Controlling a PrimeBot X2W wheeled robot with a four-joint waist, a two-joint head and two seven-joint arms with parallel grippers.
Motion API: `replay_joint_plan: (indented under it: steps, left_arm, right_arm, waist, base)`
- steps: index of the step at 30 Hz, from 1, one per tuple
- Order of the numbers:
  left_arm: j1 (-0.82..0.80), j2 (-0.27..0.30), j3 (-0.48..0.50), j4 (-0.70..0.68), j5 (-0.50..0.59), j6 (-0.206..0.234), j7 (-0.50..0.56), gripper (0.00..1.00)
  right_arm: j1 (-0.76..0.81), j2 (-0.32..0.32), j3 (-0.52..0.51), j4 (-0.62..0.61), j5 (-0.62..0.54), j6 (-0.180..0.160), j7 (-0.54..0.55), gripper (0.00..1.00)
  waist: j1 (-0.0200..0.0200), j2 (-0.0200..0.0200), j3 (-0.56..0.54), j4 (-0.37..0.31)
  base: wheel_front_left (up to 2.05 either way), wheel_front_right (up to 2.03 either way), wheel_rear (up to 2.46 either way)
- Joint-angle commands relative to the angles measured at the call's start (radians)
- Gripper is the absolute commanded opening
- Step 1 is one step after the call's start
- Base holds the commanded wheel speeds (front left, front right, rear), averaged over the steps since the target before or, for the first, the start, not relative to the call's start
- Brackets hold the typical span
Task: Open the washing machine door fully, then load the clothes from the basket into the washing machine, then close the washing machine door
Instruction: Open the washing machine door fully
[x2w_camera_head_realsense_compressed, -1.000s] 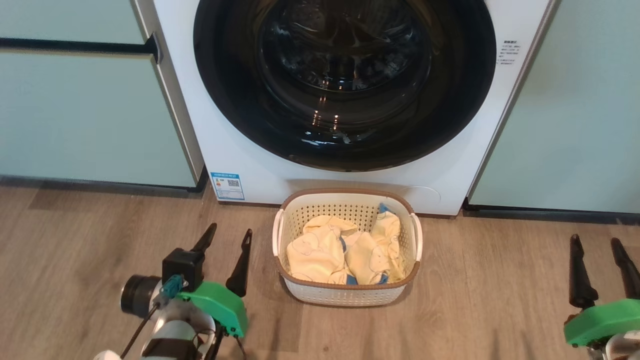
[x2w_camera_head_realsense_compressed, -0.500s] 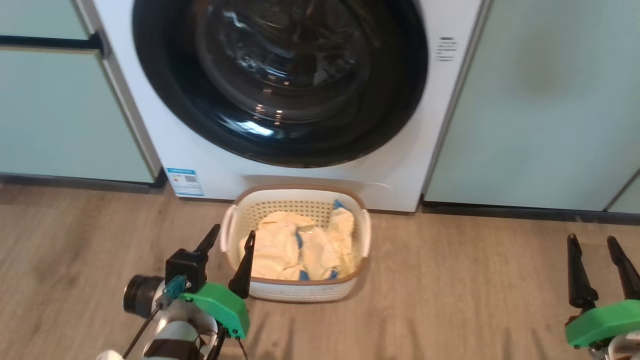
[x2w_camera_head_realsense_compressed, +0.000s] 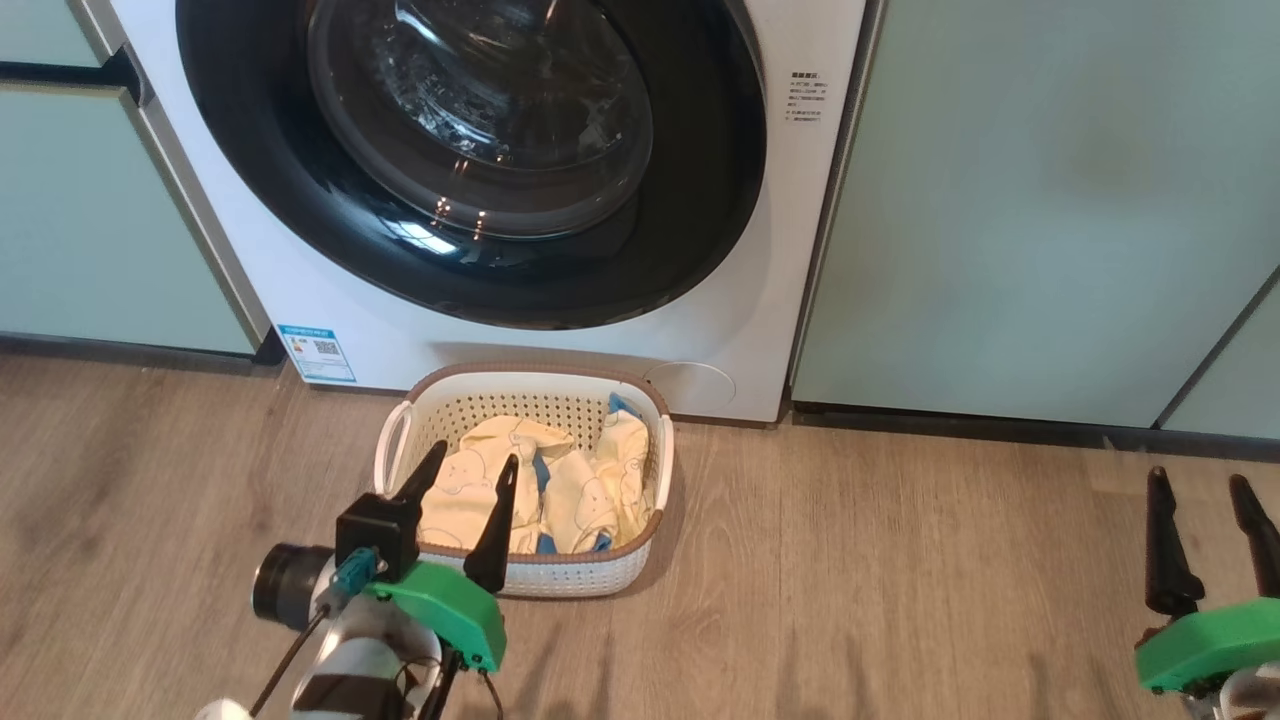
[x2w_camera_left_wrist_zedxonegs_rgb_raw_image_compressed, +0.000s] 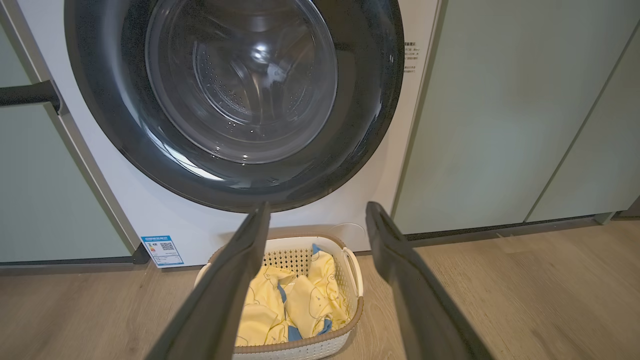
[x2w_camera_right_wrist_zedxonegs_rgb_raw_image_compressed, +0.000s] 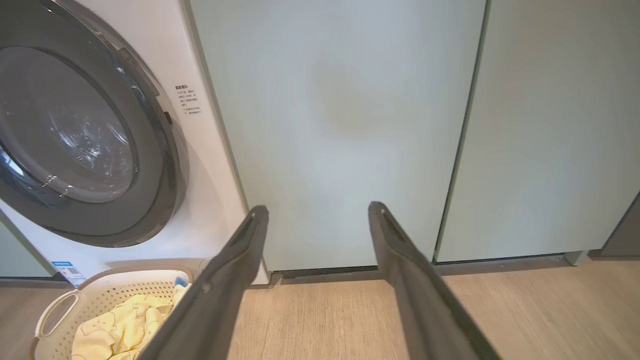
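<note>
Left end effector (x2w_camera_head_realsense_compressed: 474, 454) and right end effector (x2w_camera_head_realsense_compressed: 1198, 476) gape, perforated cream basket (x2w_camera_head_realsense_compressed: 560, 582) of soft yellow clothes (x2w_camera_head_realsense_compressed: 580, 495) — glossy round door (x2w_camera_head_realsense_compressed: 690, 200)

your head view looks forward and down from high up, over the floor (x2w_camera_head_realsense_compressed: 900, 600) to the washer (x2w_camera_head_realsense_compressed: 780, 300), whose front takes its upper left. the basket (x2w_camera_head_realsense_compressed: 570, 578) stands at the floor's far edge, at the washer's foot. the left gripper (x2w_camera_head_realsense_compressed: 475, 452) rises at its lower left, the right gripper (x2w_camera_head_realsense_compressed: 1199, 474) at its lower right corner. your left wrist view sits lower and nearer, facing the door (x2w_camera_left_wrist_zedxonegs_rgb_raw_image_compressed: 115, 125) almost square on, with the basket under its fingers (x2w_camera_left_wrist_zedxonegs_rgb_raw_image_compressed: 225, 290). your right wrist view sits low too but faces the cabinet (x2w_camera_right_wrist_zedxonegs_rgb_raw_image_compressed: 350, 125) right of the washer, catching the door at a slant on its left edge. all three views share washer, door, basket, clothes (x2w_camera_head_realsense_compressed: 575, 500) and floor.
</note>
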Motion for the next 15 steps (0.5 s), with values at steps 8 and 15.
replay_joint_plan:
  steps: [8,15]
  left_arm:
    - [-0.058,0.019,0.044,-0.031,0.007,-0.002,-0.009,1.0]
    - [-0.057,0.016,0.055,-0.026,0.003,0.016,-0.009,1.0]
  right_arm:
    - [-0.059,-0.006,0.019,-0.029,0.003,-0.003,-0.014,1.0]
    - [-0.057,-0.004,0.017,-0.03,0.004,-0.003,-0.014,1.0]
  waist:
    - [0.0,0.0,0.0,-0.003]
    - [0.0,0.0,-0.002,-0.004]
  base:
    - [0.13,0.13,-0.26]
    - [0.0,0.0,0.0]
